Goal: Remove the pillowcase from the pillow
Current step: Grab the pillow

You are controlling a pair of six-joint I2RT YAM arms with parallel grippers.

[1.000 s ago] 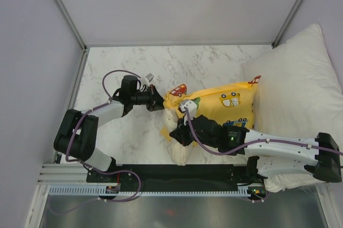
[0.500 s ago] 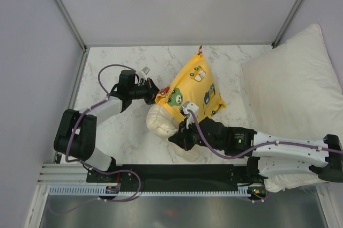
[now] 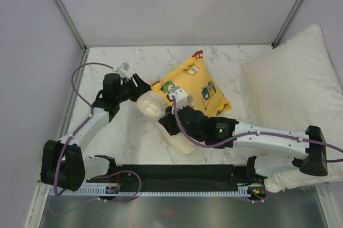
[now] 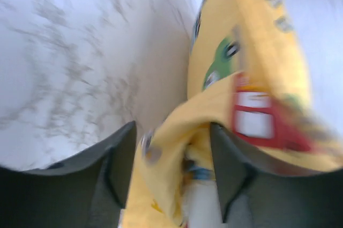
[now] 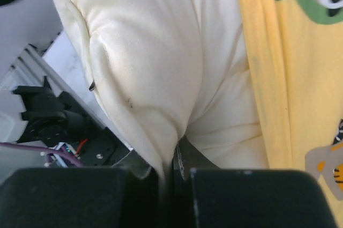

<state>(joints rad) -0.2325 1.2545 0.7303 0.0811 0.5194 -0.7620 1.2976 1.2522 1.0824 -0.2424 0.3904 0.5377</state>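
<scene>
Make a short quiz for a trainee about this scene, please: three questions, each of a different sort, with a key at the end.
1. True or false: the right gripper is closed on a fold of the pillow.
2. Choose one. The pillowcase covers: A) the whole pillow; B) only part of it, and a cream end sticks out toward the arms; C) nothing, it lies apart from the pillow.
3. Fill in the missing word: the jaws of the left gripper stand ____, with yellow fabric between them.

Key: 1 true; 2 B; 3 open.
</scene>
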